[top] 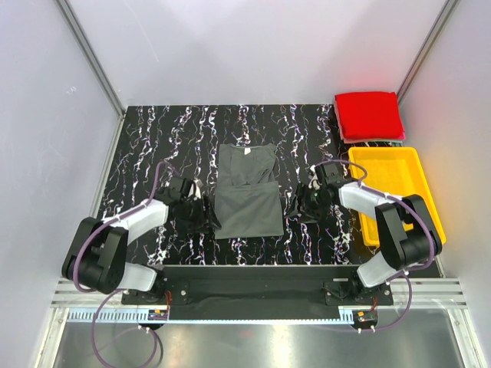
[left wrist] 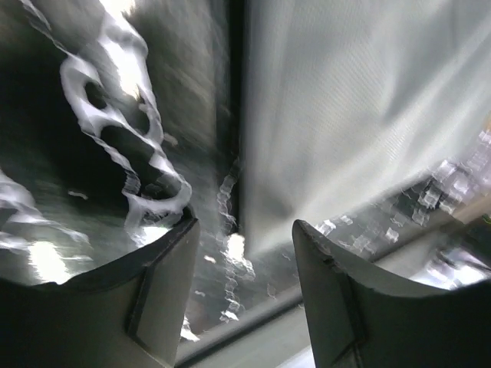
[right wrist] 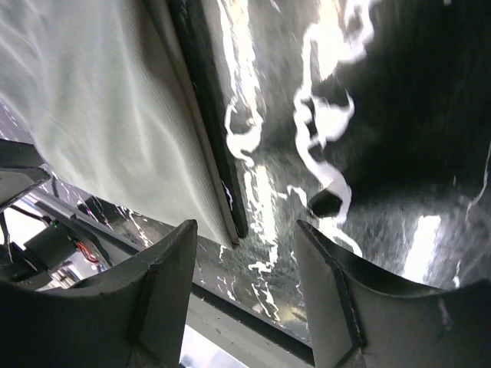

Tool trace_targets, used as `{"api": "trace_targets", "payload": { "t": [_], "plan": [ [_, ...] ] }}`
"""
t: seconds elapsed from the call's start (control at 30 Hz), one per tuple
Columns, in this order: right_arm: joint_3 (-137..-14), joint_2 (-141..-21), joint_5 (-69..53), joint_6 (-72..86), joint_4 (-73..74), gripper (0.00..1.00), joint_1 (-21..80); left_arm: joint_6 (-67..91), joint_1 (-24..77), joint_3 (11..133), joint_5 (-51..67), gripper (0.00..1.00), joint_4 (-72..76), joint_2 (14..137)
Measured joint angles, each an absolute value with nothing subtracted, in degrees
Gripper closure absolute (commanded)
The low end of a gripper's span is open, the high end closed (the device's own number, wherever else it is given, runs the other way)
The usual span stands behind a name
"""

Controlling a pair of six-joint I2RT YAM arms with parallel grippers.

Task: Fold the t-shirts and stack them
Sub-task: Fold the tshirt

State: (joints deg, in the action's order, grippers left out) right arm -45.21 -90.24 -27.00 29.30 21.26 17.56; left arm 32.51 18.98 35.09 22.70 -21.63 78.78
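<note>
Two end effectors (top: 205, 214) (top: 298, 207), t-shirt (top: 245, 193) between

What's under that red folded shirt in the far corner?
Only a thin pinkish edge peeks out along the near side of the red shirt. The shirt covers the rest, so what it is cannot be told.

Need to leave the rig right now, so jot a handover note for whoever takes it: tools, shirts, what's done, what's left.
Left tool: open, empty, low at the left edge of the dark grey t-shirt.
Right tool: open, empty, at its right edge.
The shirt lies in the middle of the table, partly folded: sleeves in, lower part seemingly doubled up.
Red folded stack sits at the far right corner, behind the yellow bin.
Done: first folds. Left: finish folding, then probably move it onto the red stack.
</note>
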Motion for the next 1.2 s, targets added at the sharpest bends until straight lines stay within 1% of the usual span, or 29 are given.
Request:
{"api": "trace_targets", "payload": {
  "t": [0.17,0.33,0.47,0.77,0.97,1.2],
  "plan": [
    [-41.7,-88.4,-26.3,33.5,19.5,0.42,19.2,34.5,19.2,32.9,24.0,0.41,-18.7,76.9],
    [-39.6,-88.1,-26.6,36.9,16.1,0.47,20.8,35.3,19.4,32.2,24.0,0.45,-17.2,76.8],
    [-39.0,-88.1,-26.1,38.7,14.1,0.49,22.8,35.6,19.8,31.0,24.0,0.48,-16.4,75.9],
    [-37.0,-88.1,-26.0,41.8,10.0,0.55,25.5,36.3,22.7,29.8,23.4,0.48,-17.3,73.9],
    [-36.1,-88.0,-26.0,43.0,8.3,0.57,26.2,36.7,23.6,29.5,21.8,0.48,-18.9,72.7],
    [-35.0,-87.1,-25.3,44.7,6.7,0.53,27.0,37.6,23.9,29.1,21.4,0.49,-18.7,72.3]
  ]
}}
